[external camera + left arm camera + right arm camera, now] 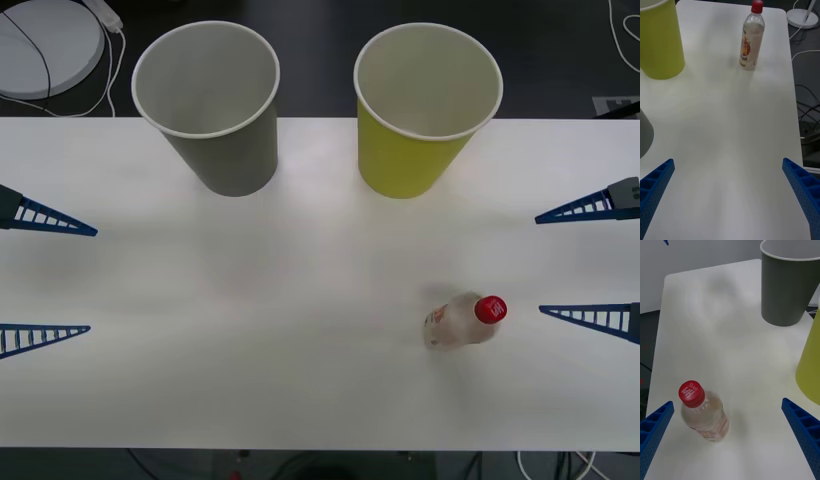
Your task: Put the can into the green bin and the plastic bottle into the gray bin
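Front view: the plastic bottle [463, 322] stands upright on the table [250, 300], long axis vertical, red cap up, near the robot's right edge. The right gripper [590, 263] hangs just beside it, fingers spread wide, holding nothing. The left gripper [45, 278] waits opposite, likewise open. The gray bin [215, 110] and green bin [420, 110] stand upright at the far side. No can is visible. Judged step: bottle pickup pending; next, bring the right fingers down to the bottle body.

L gripper [45, 280] & R gripper [590, 265] both wide open, hovering at sides.
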